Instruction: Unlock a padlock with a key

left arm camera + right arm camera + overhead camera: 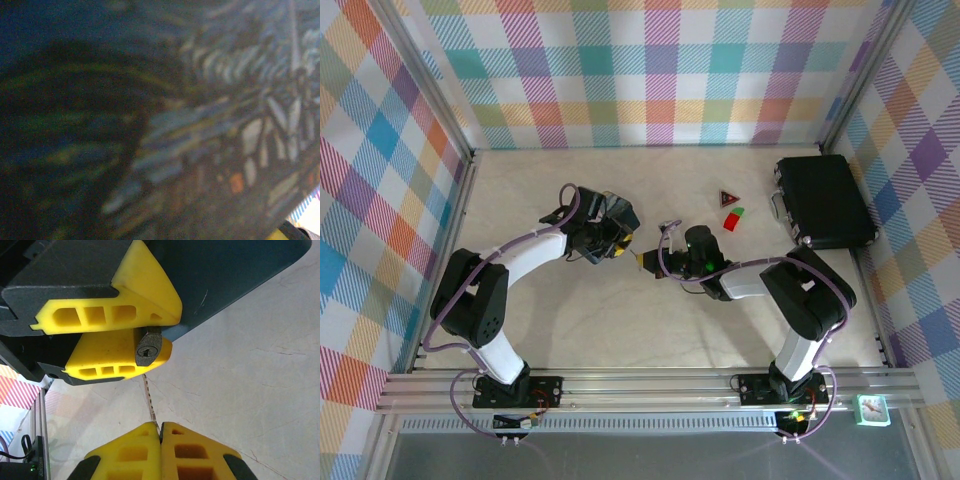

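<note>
At right wrist, key [150, 404] near padlock [148, 350]

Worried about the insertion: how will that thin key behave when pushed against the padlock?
The key looks very thin, so it may flex or twist sideways. The right gripper pinches only its end, so it might pivot. The padlock looks small and light, so it could shift when nudged.
</note>
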Controlling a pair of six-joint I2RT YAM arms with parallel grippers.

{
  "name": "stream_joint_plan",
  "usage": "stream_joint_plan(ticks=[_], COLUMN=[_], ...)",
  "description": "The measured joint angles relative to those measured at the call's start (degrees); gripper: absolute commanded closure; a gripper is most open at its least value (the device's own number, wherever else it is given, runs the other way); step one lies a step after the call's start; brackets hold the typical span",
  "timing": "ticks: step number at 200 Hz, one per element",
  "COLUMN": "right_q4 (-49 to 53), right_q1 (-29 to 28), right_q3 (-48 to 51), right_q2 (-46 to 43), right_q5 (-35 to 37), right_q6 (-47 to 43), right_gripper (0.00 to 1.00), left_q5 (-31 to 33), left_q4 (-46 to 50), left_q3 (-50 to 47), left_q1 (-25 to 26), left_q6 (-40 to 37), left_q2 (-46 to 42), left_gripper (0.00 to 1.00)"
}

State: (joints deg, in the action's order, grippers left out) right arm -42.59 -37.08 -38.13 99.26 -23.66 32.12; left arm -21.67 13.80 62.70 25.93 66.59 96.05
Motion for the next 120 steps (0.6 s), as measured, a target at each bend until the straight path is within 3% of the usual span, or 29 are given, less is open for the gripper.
stream_joint_plan(ticks=[120], right_q4=[-1.7], right_q1=[0.0], right_q3=[-2.2], right_q2=[2.5], right_q5=[-1.1], right_q6=[0.7], right_gripper=[1.00], left_q5=[0.2], left_q4=[-0.1], left_q3=[-0.8], left_q1=[0.2], left_q6=[0.1], left_q2=[0.0], left_gripper=[0.82])
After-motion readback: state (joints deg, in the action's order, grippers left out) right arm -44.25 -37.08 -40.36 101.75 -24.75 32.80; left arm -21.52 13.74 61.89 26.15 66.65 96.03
